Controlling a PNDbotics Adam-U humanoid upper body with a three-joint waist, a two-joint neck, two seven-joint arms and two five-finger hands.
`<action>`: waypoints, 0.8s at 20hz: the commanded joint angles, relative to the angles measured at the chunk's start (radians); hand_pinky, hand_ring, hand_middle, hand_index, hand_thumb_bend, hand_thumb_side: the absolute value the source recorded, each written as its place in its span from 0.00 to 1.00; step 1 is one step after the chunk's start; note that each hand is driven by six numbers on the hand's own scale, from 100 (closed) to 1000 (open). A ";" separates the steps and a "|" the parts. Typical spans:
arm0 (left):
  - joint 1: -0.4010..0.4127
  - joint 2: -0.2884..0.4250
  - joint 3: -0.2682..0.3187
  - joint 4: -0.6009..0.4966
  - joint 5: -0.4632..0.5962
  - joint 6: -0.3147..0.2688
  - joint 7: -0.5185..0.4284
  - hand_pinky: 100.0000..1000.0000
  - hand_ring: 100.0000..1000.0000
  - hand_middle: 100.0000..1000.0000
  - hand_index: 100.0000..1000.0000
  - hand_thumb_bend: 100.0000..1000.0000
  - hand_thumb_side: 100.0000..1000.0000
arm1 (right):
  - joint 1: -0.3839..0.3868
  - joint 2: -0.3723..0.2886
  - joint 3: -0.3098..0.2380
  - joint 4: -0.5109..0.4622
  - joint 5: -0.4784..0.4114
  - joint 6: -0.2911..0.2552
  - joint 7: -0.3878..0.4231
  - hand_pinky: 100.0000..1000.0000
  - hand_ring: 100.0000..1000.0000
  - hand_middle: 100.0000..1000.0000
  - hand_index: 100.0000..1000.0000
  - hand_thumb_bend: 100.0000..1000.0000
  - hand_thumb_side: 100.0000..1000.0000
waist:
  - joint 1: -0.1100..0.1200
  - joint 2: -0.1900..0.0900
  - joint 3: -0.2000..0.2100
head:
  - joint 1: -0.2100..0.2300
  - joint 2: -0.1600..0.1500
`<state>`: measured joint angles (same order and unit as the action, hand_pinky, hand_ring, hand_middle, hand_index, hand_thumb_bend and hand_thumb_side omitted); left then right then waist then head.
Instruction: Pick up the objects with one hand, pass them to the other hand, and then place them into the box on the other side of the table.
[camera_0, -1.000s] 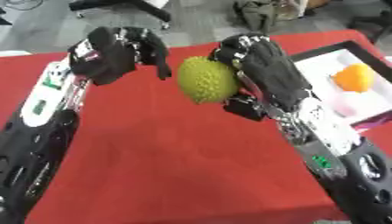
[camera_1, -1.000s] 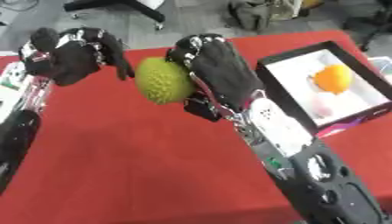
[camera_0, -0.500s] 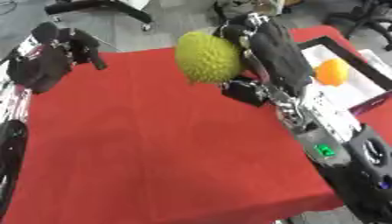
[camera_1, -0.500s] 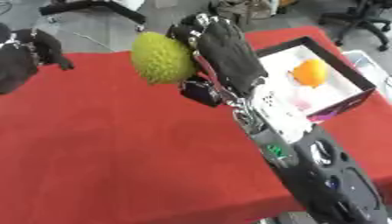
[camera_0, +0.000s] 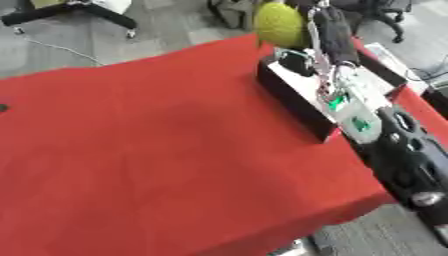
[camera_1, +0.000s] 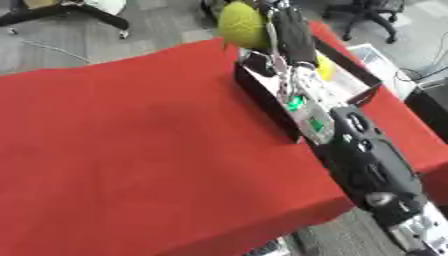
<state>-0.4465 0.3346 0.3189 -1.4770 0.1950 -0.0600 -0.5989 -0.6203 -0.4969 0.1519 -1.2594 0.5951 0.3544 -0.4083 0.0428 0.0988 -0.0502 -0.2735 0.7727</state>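
A yellow-green, bumpy, round fruit (camera_1: 241, 22) hangs at the top of the view, over the far end of the box. My right hand (camera_1: 293, 31) is shut on it from the right side, and the black forearm runs down along the box towards the lower right. The box (camera_1: 262, 106) has black walls and a white inside, and it stands on the red tablecloth (camera_0: 157, 145) by the table's right edge. A yellow thing (camera_1: 325, 68) lies inside it, partly hidden by my arm. My left hand shows in neither view.
The red table ends close behind the box and along the lower right. Beyond it is grey floor with office chair bases (camera_0: 79, 10) at the far left and far right (camera_1: 367, 20). A dark case (camera_1: 433, 102) stands beside the table's right edge.
The head has swung right, so the picture has shifted. My right hand has carried the fruit rightwards and away until it hangs over the box. The left hand has left the view.
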 joint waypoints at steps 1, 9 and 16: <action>0.009 0.010 0.065 -0.108 0.023 0.010 0.056 0.64 0.46 0.45 0.65 0.32 0.69 | -0.046 -0.057 -0.053 0.190 -0.047 0.012 -0.038 0.40 0.31 0.39 0.74 0.00 0.12 | -0.001 -0.010 0.007 | -0.021 -0.003; 0.068 -0.051 0.136 -0.283 0.015 0.108 0.185 0.63 0.45 0.44 0.65 0.27 0.68 | -0.069 -0.165 -0.014 0.313 0.352 -0.052 0.420 1.00 1.00 0.96 0.98 0.50 0.64 | -0.007 -0.011 0.017 | -0.010 -0.003; 0.125 -0.113 0.142 -0.358 0.010 0.147 0.175 0.63 0.46 0.45 0.65 0.25 0.67 | 0.041 -0.223 -0.109 -0.113 0.680 -0.110 0.680 1.00 1.00 0.99 0.97 0.50 0.62 | -0.010 -0.016 0.007 | 0.084 -0.003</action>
<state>-0.3138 0.2158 0.4498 -1.8002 0.2059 0.0814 -0.4237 -0.5680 -0.6757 0.0743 -1.2816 1.2353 0.2454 0.2520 0.0357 0.0975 -0.0436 -0.2099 0.7727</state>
